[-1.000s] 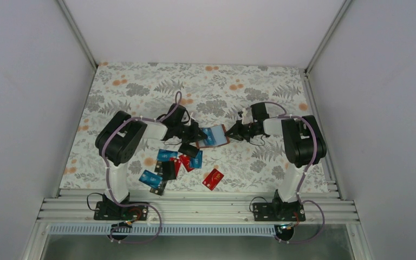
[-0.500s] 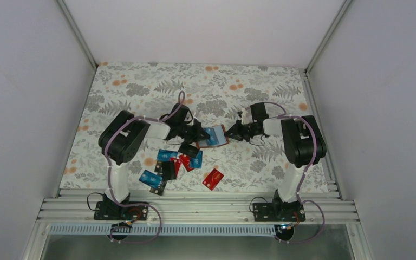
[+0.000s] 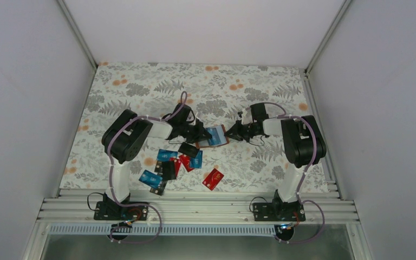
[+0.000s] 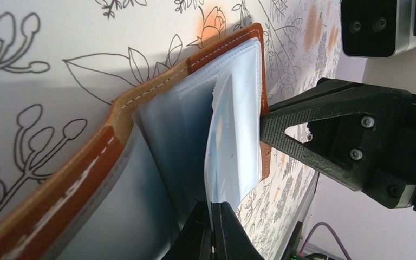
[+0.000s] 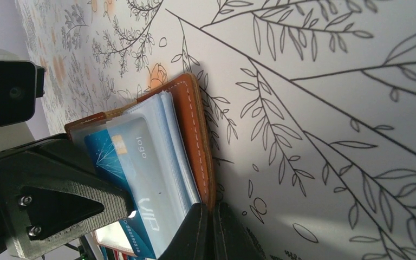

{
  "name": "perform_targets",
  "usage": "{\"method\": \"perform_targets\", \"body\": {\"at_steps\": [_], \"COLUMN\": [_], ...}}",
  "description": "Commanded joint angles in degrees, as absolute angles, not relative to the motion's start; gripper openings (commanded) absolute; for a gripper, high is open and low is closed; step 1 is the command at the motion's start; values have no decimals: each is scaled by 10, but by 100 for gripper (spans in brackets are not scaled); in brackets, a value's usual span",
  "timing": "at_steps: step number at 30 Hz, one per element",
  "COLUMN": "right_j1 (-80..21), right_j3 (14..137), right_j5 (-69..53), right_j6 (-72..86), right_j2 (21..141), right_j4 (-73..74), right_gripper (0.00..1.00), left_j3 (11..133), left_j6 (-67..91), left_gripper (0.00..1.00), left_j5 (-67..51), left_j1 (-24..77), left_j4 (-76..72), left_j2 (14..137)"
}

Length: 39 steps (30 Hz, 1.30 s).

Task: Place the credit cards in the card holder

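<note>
- Since the earlier top view, the left arm's (image 3: 127, 142) dark elbow has shifted right, pressing its wrist closer to the card holder (image 5: 187, 114). The holder, the right arm and the loose cards show no shift.
- The card holder lies open on the floral table (image 3: 141, 92) at the centre of the top view, between the two wrists. Its reddish-brown cover faces down and its sleeves face up.
- The left gripper (image 4: 212, 211), at the bottom centre of its wrist view, is clenched on the card holder by one clear sleeve (image 4: 227, 146). The sleeve is lifted away from the stack, probably to turn it over like a page.
- The right gripper (image 5: 212, 211), at the bottom centre of its own view, is clamped on the stitched cover edge. This likely anchors the holder so that the pull on the sleeve does not drag it across the cloth.
- A blue card (image 5: 132, 179) already sits in a sleeve, at the lower left of the right wrist view.
- The remaining credit cards (image 3: 167, 155), blue, red and black, lie scattered just below the holder in the top view. One red card (image 3: 213, 179) lies apart at the lower right of the group.
- Judged stage: early, since one card is housed and several remain. Both grippers are occupied, so one must let go to fetch a card.
</note>
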State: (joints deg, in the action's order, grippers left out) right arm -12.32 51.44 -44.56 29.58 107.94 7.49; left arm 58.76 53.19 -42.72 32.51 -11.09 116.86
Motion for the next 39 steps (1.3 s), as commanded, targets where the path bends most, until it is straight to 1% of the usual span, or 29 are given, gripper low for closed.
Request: {"method": "perform_targets", "body": {"at_steps": [1, 18, 26, 32, 33, 34, 38, 39], "right_j1": [-140, -145, -144, -142, -142, -142, -141, -140], "right_j3": [501, 502, 505, 506, 507, 507, 509, 509], "right_j5": [-438, -439, -429, -423, -421, -420, -416, -416], "right_j6": [302, 303, 293, 289, 287, 287, 285, 285], "right_j2": [1080, 1080, 1081, 1082, 1082, 1082, 1081, 1080], "right_j4": [73, 71, 80, 83, 85, 86, 88, 88], "right_gripper": [4, 4, 4, 5, 4, 4, 5, 4], "left_j3": [594, 640, 647, 655, 656, 658, 665, 665], "left_j6": [541, 531, 486, 465, 462, 459, 444, 438], "left_gripper": [2, 3, 24, 33, 36, 41, 55, 60], "left_j5": [-416, -418, -373, -351, -347, -344, -322, -319], "left_j1": [341, 356, 357, 357, 357, 357, 357, 357], "left_j4": [-110, -85, -9, 28, 35, 46, 77, 83], "left_j2": [1196, 1222, 1197, 1180, 1178, 1174, 1156, 1149]}}
